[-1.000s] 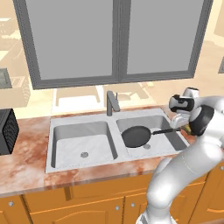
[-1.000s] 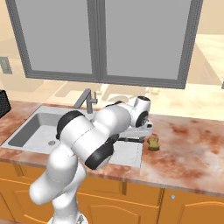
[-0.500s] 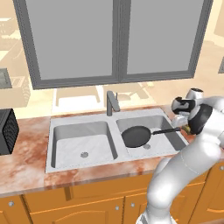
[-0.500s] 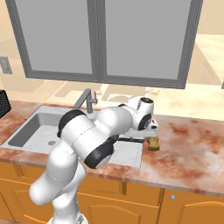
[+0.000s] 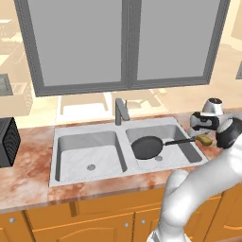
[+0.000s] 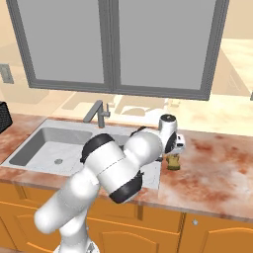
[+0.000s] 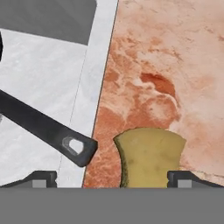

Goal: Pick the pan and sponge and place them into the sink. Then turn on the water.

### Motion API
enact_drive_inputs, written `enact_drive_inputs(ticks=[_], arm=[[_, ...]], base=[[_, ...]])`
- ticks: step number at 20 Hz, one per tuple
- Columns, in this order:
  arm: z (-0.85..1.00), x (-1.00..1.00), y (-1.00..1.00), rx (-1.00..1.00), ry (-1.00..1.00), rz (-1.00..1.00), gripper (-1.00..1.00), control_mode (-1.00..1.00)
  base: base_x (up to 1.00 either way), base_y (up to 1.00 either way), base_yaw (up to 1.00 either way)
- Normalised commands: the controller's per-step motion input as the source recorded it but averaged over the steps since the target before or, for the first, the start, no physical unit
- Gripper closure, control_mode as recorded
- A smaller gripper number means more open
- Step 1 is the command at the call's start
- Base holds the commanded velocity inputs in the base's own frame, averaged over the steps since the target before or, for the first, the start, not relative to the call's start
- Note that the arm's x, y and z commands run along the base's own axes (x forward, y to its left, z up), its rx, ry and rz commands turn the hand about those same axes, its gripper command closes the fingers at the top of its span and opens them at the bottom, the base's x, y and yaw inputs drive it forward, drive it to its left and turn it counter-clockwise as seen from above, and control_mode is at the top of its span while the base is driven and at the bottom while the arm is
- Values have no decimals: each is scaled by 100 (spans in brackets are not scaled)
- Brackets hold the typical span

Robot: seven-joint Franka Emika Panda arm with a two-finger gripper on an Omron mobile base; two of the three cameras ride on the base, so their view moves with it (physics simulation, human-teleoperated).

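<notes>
The black pan (image 5: 147, 147) lies in the right basin of the sink (image 5: 90, 133), its long handle (image 7: 48, 127) reaching over the rim toward the counter. The yellow sponge (image 5: 204, 139) (image 6: 173, 161) sits on the marble counter just right of the sink. My gripper (image 5: 204, 132) (image 6: 173, 151) hangs close above the sponge, open. In the hand view the sponge (image 7: 148, 157) lies between my fingertips (image 7: 183, 177), nearer the right one, and the handle's end is beside it. My gripper (image 7: 111, 179) holds nothing.
The grey faucet (image 5: 120, 109) (image 6: 99, 112) stands behind the divider between the basins. A black appliance (image 5: 7, 142) sits on the counter far left. Marble counter (image 6: 217, 168) stretches to the right of the sponge. Window frames rise behind the sink.
My hand has moved to the right and downward, from above the pan handle's end to just over the sponge. The pan and the sponge have stayed put.
</notes>
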Motion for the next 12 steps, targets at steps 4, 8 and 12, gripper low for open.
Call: enact_drive_inputs(ticks=[4, 8, 12], arm=[[-3, 45, -23, -1, -1, -6, -100, -100], [-12, 44, -12, 0, 0, -7, -100, -100], [-13, 18, -17, 5, 1, -5, -100, -100]], base=[[0, 0, 0], [0, 0, 0], [0, 0, 0]])
